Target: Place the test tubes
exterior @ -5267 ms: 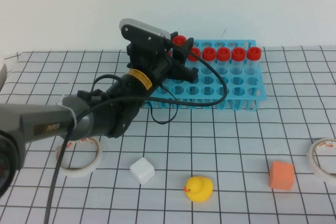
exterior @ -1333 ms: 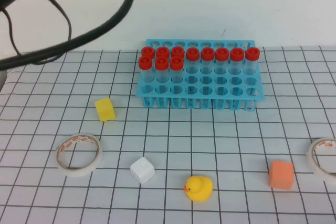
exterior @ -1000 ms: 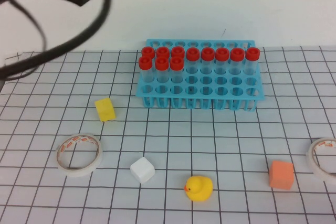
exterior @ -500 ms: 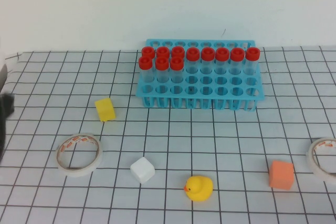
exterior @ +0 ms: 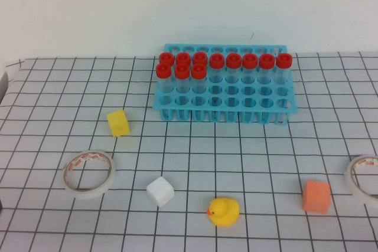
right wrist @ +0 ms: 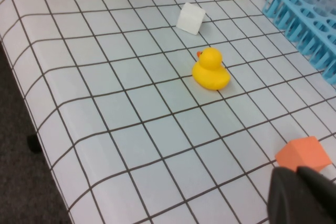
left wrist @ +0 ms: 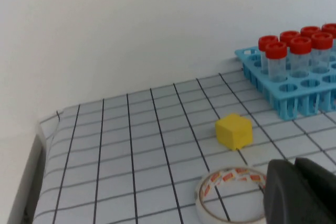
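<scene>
A blue rack [exterior: 248, 103] stands at the back of the gridded table. It holds several clear test tubes with red caps [exterior: 217, 62]: a full back row and three more in front at its left end. Neither gripper shows in the high view. In the left wrist view my left gripper [left wrist: 295, 167] is shut and empty, short of a tape roll [left wrist: 231, 195], with the rack [left wrist: 294, 103] farther off. In the right wrist view my right gripper [right wrist: 296, 172] is shut and empty, just by an orange cube [right wrist: 304, 153].
A yellow cube [exterior: 118, 123] and a tape roll [exterior: 88, 193] lie at the left. A white cube [exterior: 160, 191] and a yellow duck [exterior: 224, 211] sit near the front. An orange cube [exterior: 316, 196] and a second tape roll [exterior: 351, 182] are at the right.
The left arm, earlier at the rack's left end, has swung up and out past the left edge of the high view. The rack has hardly moved, but the tube the left gripper held above it now stands in it.
</scene>
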`<state>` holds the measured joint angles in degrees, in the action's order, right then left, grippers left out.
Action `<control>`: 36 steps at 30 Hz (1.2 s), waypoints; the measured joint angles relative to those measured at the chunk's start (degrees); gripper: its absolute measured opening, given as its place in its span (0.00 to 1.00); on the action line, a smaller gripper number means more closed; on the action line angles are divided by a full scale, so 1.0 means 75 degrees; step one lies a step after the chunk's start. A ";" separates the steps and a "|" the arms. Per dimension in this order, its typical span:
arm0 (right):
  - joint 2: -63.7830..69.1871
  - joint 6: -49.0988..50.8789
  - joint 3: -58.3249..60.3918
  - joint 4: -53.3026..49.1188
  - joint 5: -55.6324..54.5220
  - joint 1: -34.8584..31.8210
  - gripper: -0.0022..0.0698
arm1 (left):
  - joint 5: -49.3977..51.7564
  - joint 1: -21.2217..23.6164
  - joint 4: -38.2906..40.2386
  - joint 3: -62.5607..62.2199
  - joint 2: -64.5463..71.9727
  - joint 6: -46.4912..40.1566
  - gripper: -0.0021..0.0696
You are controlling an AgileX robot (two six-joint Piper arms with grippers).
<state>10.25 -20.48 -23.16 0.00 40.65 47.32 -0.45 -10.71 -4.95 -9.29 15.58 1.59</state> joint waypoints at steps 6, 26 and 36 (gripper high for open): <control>0.0000 0.0000 0.0003 0.0000 0.0000 0.0000 0.03 | -0.0018 0.0307 0.0006 0.1211 -0.1122 0.0103 0.03; 0.0000 0.0000 0.0003 0.0000 -0.0002 0.0000 0.03 | 0.1898 0.1117 0.0074 0.1382 -0.2167 0.0230 0.03; 0.0000 0.0000 0.0003 0.0000 -0.0016 0.0000 0.03 | 0.2409 0.1123 0.0335 0.1368 -0.2179 0.0678 0.03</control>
<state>10.25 -20.48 -23.14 0.00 40.53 47.32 17.62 -2.29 -2.44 0.97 -0.77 6.67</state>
